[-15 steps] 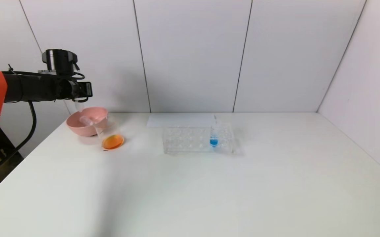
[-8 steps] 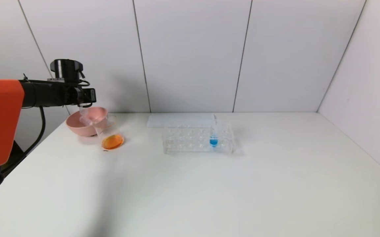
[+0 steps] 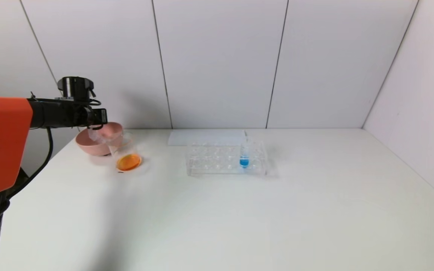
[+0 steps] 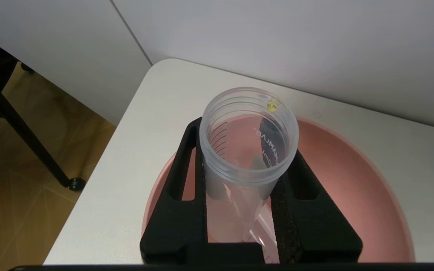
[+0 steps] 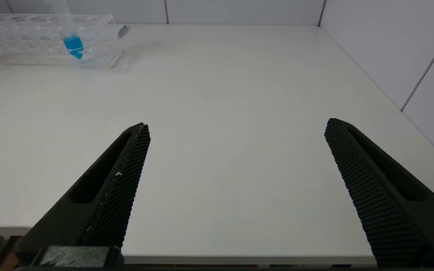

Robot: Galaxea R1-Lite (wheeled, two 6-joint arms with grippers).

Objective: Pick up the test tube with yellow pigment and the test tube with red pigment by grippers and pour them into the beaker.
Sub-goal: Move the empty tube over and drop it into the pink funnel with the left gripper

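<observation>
Open tabletop (image 3: pixel 239 218) beside tube rack (image 3: pixel 226 160)

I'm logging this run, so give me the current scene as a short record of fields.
left gripper: shut on an emptied tube, held over the pink bowl
right gripper: open, idle above bare table
beaker: beside the bowl, holds orange liquid
rack: holds one blue tube

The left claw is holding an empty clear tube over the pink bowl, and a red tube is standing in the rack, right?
Not quite: the tube in the rack is blue, as the head view shows. The left claw does hold an empty clear tube over the pink bowl.
</observation>
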